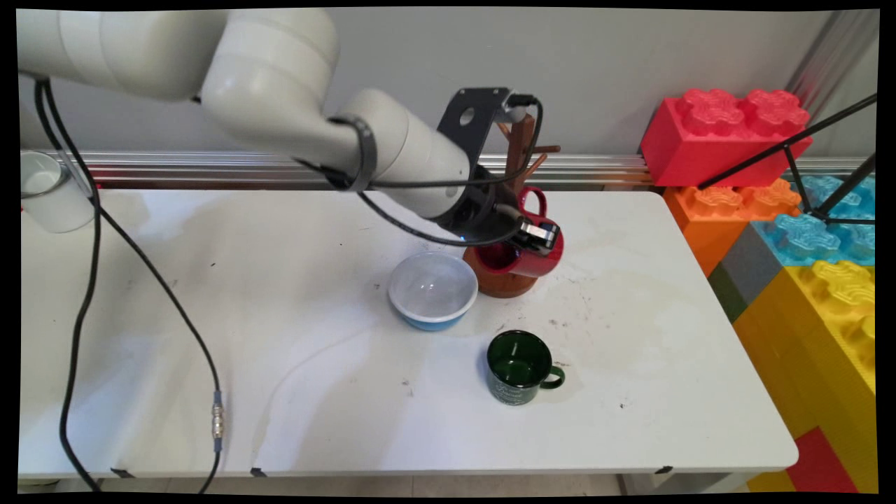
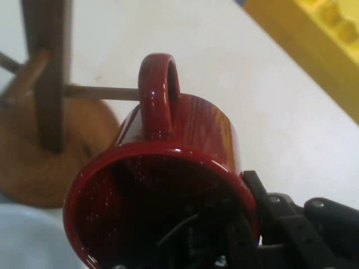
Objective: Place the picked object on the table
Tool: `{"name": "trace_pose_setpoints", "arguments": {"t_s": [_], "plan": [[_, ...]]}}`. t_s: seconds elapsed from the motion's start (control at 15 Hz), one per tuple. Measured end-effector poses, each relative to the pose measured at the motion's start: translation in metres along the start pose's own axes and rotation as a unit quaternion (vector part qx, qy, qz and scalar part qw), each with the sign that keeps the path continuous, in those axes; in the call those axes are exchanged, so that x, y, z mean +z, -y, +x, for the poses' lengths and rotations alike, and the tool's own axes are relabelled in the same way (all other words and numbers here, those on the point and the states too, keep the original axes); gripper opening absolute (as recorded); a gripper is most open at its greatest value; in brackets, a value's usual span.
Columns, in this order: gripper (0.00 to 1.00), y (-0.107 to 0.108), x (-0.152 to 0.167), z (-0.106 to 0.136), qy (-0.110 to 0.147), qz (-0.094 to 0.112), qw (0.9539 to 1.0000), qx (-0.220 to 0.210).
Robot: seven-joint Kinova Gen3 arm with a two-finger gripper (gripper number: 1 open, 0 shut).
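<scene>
Hand (image 1: 535,236) clamped on red mug (image 1: 521,253) wall: one finger inside mouth, one outside. Mug tilted on side near counter's (image 1: 280,336) far edge, over wooden mug tree (image 1: 519,210) base; handle (image 2: 160,89) points toward peg (image 2: 101,92).

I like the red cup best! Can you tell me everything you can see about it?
The red mug is glossy, like glazed ceramic, with a loop handle and a dark red inside that looks empty. It is tipped on its side, mouth toward the hand camera, handle pointing up. The gripper clamps its rim, one finger inside and one outside. It is held right by the wooden mug tree, over the tree's round base, close to one peg.
</scene>
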Motion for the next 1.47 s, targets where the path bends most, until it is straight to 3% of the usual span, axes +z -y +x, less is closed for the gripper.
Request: {"name": "trace_pose_setpoints", "arguments": {"t_s": [0.2, 0.87, 1.2, 1.47], "plan": [[0.0, -0.018, -0.011, 0.012, 0.029, 0.016, 0.9994, -0.008], [0.0, -0.063, -0.031, 0.031, 0.117, 0.029, 0.9927, -0.001], [0.0, -0.074, -0.04, 0.031, 0.174, 0.057, 0.9827, 0.029], [0.0, -0.074, -0.048, 0.023, 0.221, 0.072, 0.9704, 0.065]]}}
